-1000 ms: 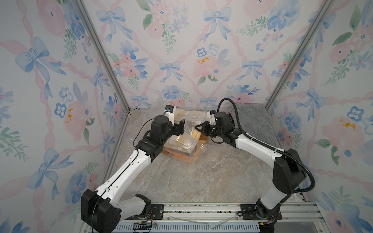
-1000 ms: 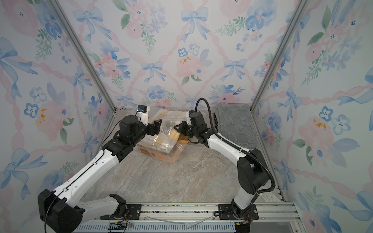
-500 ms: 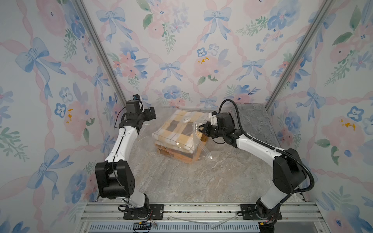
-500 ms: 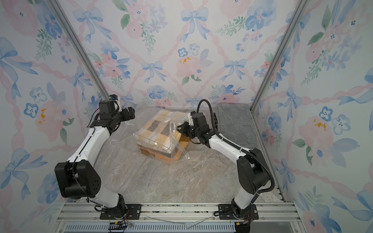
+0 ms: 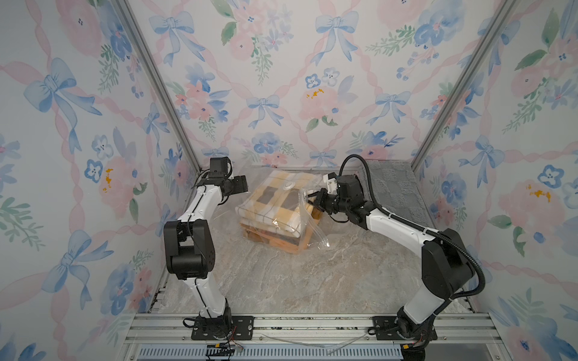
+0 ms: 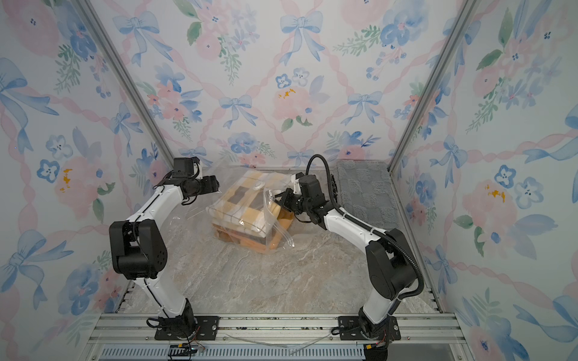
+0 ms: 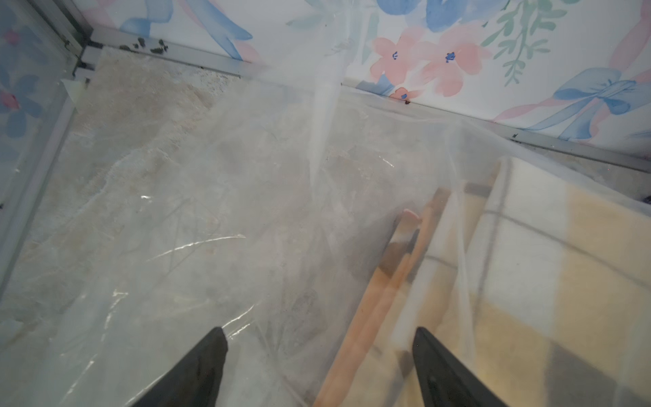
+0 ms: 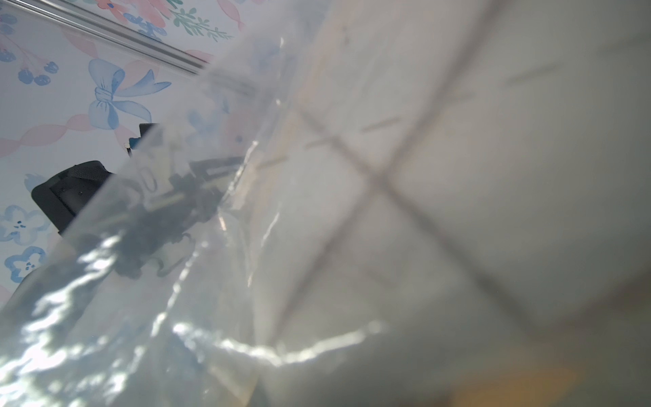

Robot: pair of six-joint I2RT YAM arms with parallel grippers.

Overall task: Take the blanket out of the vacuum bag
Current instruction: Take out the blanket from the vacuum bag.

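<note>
Both top views are showing the blanket (image 5: 275,203) lying inside the bag (image 5: 312,234) beside the grey mat (image 5: 391,187); the right gripper (image 5: 316,200), jaws together, is touching its mat-side edge; the left gripper (image 5: 245,187), jaws apart, is hovering opposite.

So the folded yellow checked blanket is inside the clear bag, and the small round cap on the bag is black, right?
Not quite. The cap is white, not black, as both top views show. The rest stands: the folded yellow checked blanket is inside the clear bag.
</note>
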